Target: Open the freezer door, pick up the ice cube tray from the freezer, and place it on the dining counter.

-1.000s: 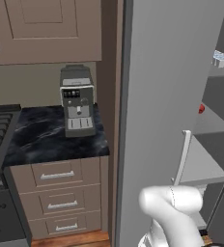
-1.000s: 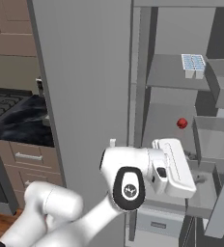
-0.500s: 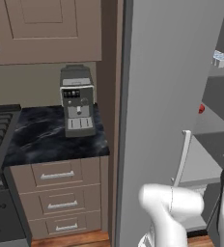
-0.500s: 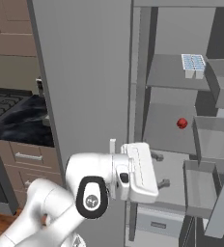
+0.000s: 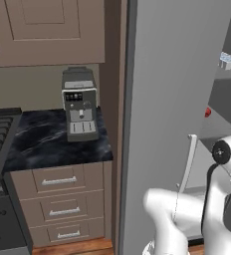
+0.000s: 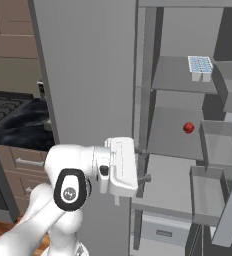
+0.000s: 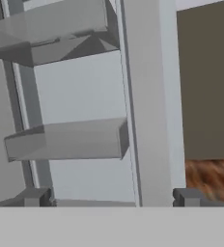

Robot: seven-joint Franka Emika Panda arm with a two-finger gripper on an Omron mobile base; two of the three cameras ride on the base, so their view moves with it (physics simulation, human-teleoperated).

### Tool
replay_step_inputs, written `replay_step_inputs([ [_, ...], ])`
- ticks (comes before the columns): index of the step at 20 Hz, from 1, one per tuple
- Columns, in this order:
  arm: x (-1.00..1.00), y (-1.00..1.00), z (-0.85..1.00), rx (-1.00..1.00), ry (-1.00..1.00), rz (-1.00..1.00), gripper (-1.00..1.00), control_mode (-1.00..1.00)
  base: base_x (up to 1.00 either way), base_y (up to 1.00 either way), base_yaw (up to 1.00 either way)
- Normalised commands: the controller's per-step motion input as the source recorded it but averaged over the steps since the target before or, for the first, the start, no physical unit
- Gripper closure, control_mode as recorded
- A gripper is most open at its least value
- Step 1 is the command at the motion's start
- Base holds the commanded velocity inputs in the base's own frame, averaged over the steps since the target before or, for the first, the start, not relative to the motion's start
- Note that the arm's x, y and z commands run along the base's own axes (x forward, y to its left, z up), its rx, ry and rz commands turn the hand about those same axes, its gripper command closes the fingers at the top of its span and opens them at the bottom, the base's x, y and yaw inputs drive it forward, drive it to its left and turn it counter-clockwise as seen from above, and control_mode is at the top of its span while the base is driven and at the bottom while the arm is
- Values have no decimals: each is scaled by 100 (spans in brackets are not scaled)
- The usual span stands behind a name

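Currently our two-finger gripper has its jaws spread wide apart with nothing between them; in the hand view the two dark fingertips sit far to either side at the bottom. Straight ahead of the jaws we see the edge and inner face of the tall flat grey freezer door, with two grey shelf bins stacked off to one side of the jaws and a strip of brown wooden floor beyond the other fingertip. From the right base view, our white hand hangs level with a middle grey fridge shelf, just in front of the open compartment. The small pale blue-white ice cube tray lies on the upper shelf, well above and beyond the jaws, not touched. A small red round item sits on the shelf below the tray, still higher than the jaws and further in. In the left base view the tray shows at the far right edge, and a grey coffee machine stands on the black marble worktop over brown drawers, well away from the jaws on the far side of a grey panel.
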Motion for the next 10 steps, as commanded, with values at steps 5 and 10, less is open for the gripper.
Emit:
replay_step_inputs([
  [5, 0, 45, 23, 13, -11, 2, -100, -100, 0, 0, 0],
  [10, 0, 49, 20, 15, -12, 5, -100, -100, 0, 0, 0],
])
